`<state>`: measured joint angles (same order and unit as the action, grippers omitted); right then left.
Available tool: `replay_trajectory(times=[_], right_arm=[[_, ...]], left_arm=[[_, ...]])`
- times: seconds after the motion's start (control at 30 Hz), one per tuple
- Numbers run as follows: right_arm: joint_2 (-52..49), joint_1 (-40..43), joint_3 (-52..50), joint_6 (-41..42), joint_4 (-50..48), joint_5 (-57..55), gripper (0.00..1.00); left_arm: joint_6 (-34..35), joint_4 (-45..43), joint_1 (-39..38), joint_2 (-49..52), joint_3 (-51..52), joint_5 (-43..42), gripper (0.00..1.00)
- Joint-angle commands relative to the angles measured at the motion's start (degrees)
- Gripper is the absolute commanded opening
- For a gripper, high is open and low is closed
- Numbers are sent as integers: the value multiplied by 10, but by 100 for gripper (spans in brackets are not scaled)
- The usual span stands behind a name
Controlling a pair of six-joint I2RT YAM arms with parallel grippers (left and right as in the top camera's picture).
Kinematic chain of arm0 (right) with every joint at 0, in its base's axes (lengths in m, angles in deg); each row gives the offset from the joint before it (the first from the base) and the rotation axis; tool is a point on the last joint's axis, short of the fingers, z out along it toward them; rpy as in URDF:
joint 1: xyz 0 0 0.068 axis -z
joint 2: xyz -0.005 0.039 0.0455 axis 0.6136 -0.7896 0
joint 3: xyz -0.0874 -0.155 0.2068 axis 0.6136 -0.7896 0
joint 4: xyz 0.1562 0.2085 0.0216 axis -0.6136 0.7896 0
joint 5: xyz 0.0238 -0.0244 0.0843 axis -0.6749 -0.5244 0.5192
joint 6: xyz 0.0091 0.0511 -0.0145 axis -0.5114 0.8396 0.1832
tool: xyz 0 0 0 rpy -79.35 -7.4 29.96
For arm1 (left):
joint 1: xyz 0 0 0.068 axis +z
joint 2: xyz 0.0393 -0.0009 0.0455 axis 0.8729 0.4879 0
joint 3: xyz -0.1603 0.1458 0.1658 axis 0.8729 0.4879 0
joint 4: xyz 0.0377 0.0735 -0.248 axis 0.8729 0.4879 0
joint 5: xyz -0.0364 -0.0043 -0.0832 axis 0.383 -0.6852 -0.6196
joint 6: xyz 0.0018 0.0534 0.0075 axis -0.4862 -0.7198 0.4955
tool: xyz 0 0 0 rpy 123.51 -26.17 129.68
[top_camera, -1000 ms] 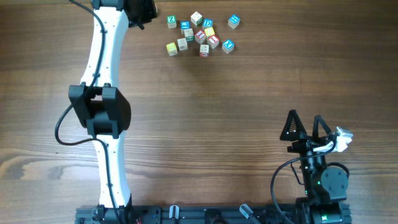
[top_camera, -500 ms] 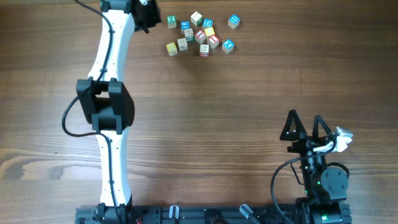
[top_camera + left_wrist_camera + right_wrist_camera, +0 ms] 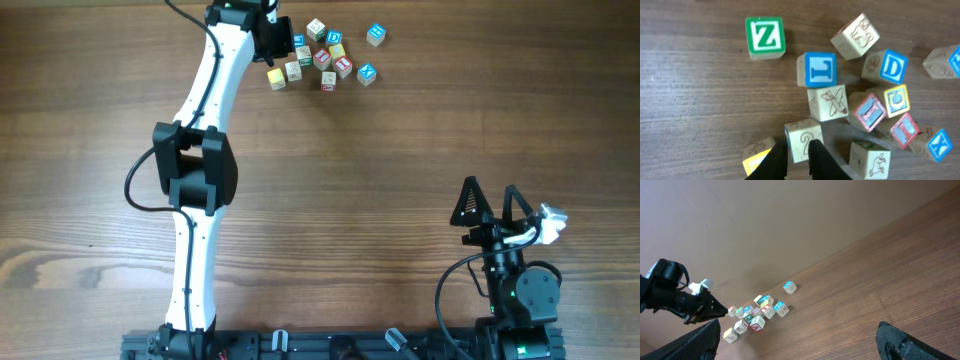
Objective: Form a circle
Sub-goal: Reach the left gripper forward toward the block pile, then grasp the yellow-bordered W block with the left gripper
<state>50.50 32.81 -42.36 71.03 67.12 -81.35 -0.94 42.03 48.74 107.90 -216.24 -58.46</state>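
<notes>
The left jaws stand only narrowly parted and hold nothing. Their dark fingertips (image 3: pixel 775 162) show at the bottom edge of the left wrist view, over the lower edge of a cream block (image 3: pixel 802 137). The gap looks narrower than that block. To lift it, the jaws would have to widen before coming down, squared to two opposite faces. To push it, the narrow tips would serve as they are, set low against one side.

Room is tight. A yellow block (image 3: pixel 756 154) sits just to the left, and another cream block (image 3: pixel 869 159) is near on the right. An airplane block (image 3: pixel 829 102) touches or nearly touches the cream block's upper corner. A slow, straight move should keep these neighbours from being dragged along.

No circle is formed yet. The blocks (image 3: pixel 320 55) lie as a loose heap at the upper middle of the overhead frame. In the wrist view a green Z block (image 3: pixel 765 36) sits apart at upper left, and a blue X block (image 3: pixel 939 145) lies at the right edge. A ring probably calls for drawing pieces outward so that the middle is left hollow.

The right jaws are spread wide and empty, low at the right of the overhead frame, well apart from the heap.

No container is in view. Every block rests directly on the wooden counter (image 3: pixel 400 180).
</notes>
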Motion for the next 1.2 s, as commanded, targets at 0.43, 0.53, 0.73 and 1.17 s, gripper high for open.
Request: replay_trajectory(times=[0.43,0.53,0.73,1.17], right_arm=[[2,3,-1,1,-3,-6,100],[2,3,-1,1,-3,-6,100],[3,3,-1,1,-3,-6,100],[2,3,-1,1,-3,-6,100]], left_arm=[[0,-26,-18,10,4,2,68],[0,-56,-28,16,5,23,52],[1,-88,-42,40,5,58,23],[1,-144,-43,73,5,64,50]])
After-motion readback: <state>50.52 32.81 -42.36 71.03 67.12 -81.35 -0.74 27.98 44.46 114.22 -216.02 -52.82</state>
